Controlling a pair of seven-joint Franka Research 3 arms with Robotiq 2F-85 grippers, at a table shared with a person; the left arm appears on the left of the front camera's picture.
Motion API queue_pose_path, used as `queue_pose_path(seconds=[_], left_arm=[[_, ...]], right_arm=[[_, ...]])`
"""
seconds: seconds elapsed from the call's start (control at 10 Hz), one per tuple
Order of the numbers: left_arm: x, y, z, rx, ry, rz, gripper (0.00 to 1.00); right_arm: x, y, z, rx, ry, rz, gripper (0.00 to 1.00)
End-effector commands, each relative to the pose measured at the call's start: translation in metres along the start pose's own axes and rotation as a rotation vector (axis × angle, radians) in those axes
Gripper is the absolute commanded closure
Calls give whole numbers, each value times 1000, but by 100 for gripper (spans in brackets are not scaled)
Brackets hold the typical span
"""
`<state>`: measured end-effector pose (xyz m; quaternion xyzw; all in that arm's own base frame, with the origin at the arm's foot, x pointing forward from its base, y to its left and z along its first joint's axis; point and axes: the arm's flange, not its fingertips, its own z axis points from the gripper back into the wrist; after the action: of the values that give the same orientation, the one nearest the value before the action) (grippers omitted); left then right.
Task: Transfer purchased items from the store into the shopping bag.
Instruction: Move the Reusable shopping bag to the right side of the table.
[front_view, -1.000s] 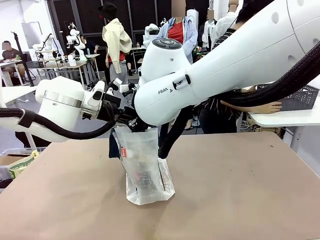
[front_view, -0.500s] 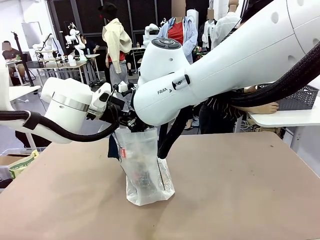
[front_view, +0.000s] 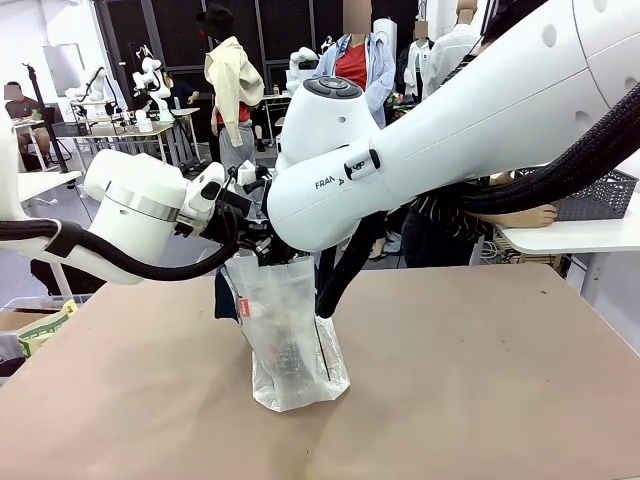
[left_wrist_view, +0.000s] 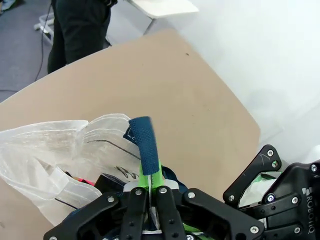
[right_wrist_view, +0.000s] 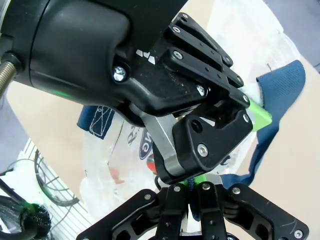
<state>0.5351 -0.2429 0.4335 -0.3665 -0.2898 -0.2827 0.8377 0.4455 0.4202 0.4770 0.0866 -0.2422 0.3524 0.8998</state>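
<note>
Shopping bag (front_view: 290, 340) stands upright left of table centre, long axis vertical, mouth up, base on the brown table (front_view: 480, 380); dark contents show through the clear plastic but cannot be identified. Far left: table edge falls away to a bin with yellow-green packaging (front_view: 45, 325) below it. Left arm enters from that side; left gripper (front_view: 248, 240) sits at the bag's top edge, and in the left wrist view its green pads (left_wrist_view: 145, 177) are pressed together on a navy handle strap (left_wrist_view: 145, 145), the strap standing up from between them. Clear bag body (left_wrist_view: 55, 150) spreads to one side of that strap, bare table beyond it. Right arm crosses the middle, its large white link (front_view: 420, 140) overhanging the bag; right gripper (right_wrist_view: 192, 192) is clamped on a dark blue strap, with the left gripper's black body directly in front of it and a second blue strap loop (right_wrist_view: 280, 95) beside. The two grippers crowd the bag mouth nearly touching. Right of the bag: wide bare tabletop to the near and right edges. Far right: person's arm (front_view: 505, 212) rests on a side table beside the dark grey basket (front_view: 605, 195).
</note>
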Motion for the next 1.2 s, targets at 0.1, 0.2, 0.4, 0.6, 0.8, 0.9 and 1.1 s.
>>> queue_pose_path(seconds=[0.1,0.2,0.4,0.6,0.8,0.9,1.1], left_arm=[[5,4,-3,29,15,15,100],[6,4,-3,29,16,17,100],[7,4,-4,29,21,16,100],[7,4,-5,33,27,20,100],[7,4,-5,37,30,23,100],[7,5,-5,38,31,25,100],[7,4,-5,39,30,23,100]], right_arm=[[5,1,-2,-8,-25,8,100],[4,1,-2,-10,-22,2,100],[4,2,-1,-19,-29,5,100],[3,1,1,-3,-21,1,93],[3,1,1,4,-13,-5,54],[2,1,3,1,-19,-13,35],[0,0,19,-19,-48,-25,0]])
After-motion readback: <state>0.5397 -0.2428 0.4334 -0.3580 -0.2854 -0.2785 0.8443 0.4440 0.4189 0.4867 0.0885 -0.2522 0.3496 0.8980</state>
